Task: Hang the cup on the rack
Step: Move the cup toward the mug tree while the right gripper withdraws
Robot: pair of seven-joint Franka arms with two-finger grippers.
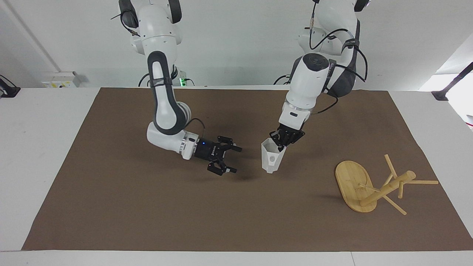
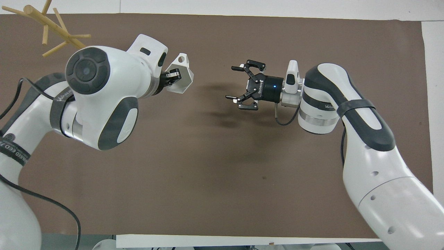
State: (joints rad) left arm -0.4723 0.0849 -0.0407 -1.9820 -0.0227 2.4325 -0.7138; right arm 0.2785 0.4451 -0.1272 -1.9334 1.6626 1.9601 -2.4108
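The cup (image 1: 271, 161) is white and faceted, and hangs mouth-up by its rim from my left gripper (image 1: 282, 143), which is shut on it above the middle of the mat. In the overhead view the cup (image 2: 182, 74) sticks out from the left gripper (image 2: 172, 75). My right gripper (image 1: 235, 160) is open and empty, held level well above the mat beside the cup, a clear gap away; it also shows in the overhead view (image 2: 231, 83). The bamboo rack (image 1: 384, 190) stands upright on its base near the left arm's end of the table, with its pegs (image 2: 52, 27) showing.
A brown mat (image 1: 147, 207) covers most of the white table. Nothing else lies on it besides the rack.
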